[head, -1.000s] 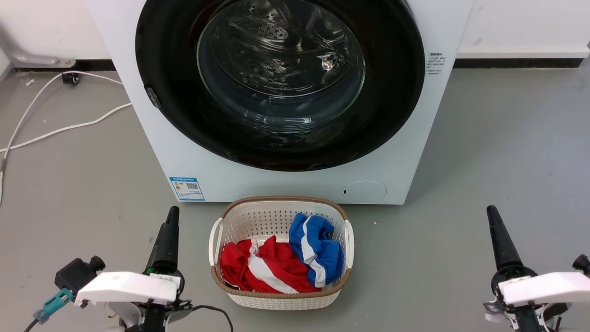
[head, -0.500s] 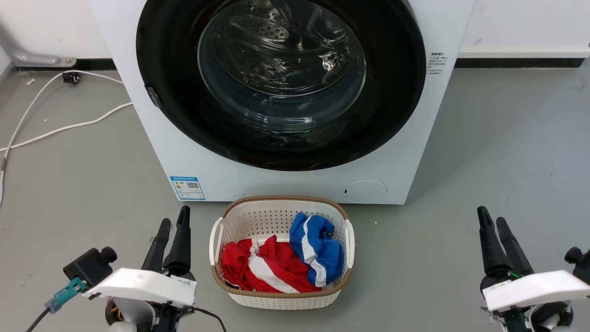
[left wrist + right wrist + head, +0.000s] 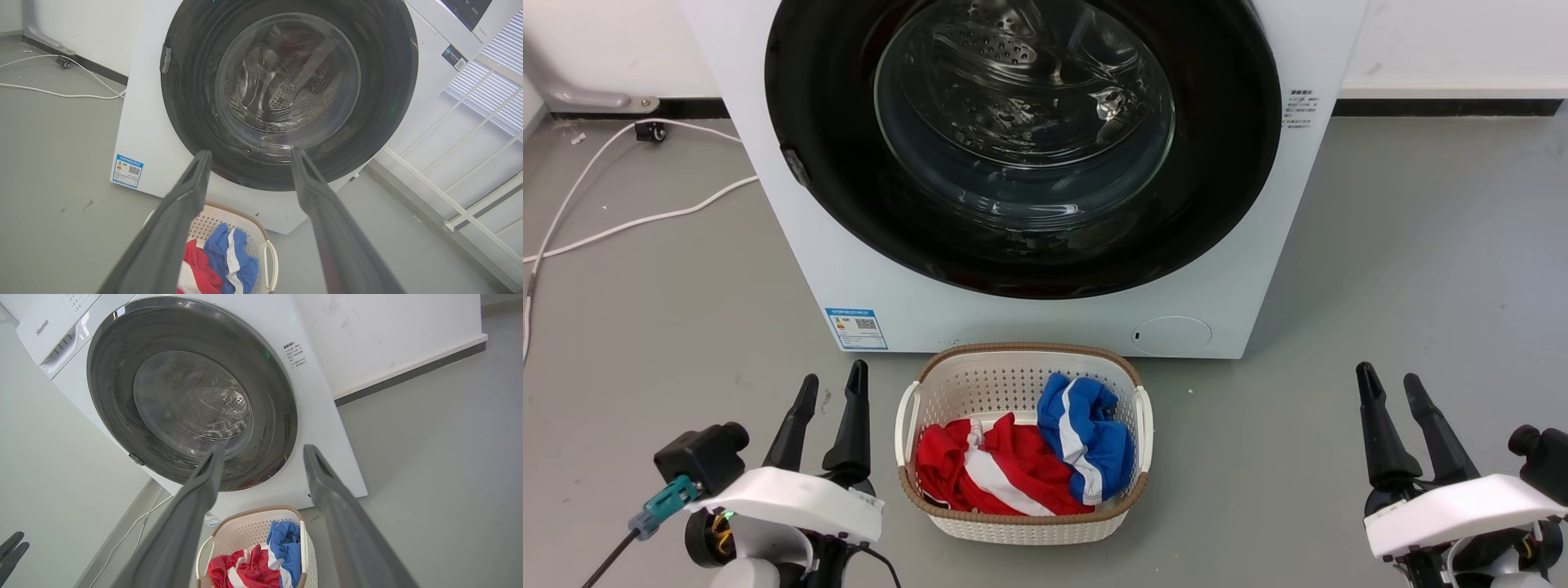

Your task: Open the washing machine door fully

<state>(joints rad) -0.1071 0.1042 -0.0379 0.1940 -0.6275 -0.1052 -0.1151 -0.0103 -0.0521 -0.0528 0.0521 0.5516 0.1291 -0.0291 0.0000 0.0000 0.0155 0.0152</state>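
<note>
The washing machine [image 3: 1013, 322] stands at top centre of the head view. The washing machine door [image 3: 1233, 163] is closed, lying flat against the white front. Its black ring runs nearly to both side edges of the cabinet, and a small grey tab [image 3: 795, 167] sits on the ring's left edge. The glass centre shows the perforated drum behind it.

The L gripper [image 3: 832, 373] is at lower left and the R gripper [image 3: 1387, 375] at lower right. Each has its fingers parted w/ a clear gap and grips nothing, tips pointing toward the machine and well short of it.

A white laundry basket [image 3: 1021, 349] sits between the two grippers, just in front of the machine's lower edge. It holds a red-and-white garment [image 3: 980, 469] and a blue-and-white one [image 3: 1086, 433]. Its far rim lies close to the machine base, between the blue sticker [image 3: 854, 328] and the round cap [image 3: 1172, 335].

Open grey floor [image 3: 1421, 269] stretches to the right of the machine as far as the dark baseboard [image 3: 1445, 106]. On the left, white cables [image 3: 645, 219] trail over the floor toward the machine's side. In the L wrist view a white slatted rail [image 3: 470, 134] runs past the machine's far side – the floor strip there is narrower.

The floor is smooth, matte grey w/ a few scuffs, and the walls are plain white.
</note>
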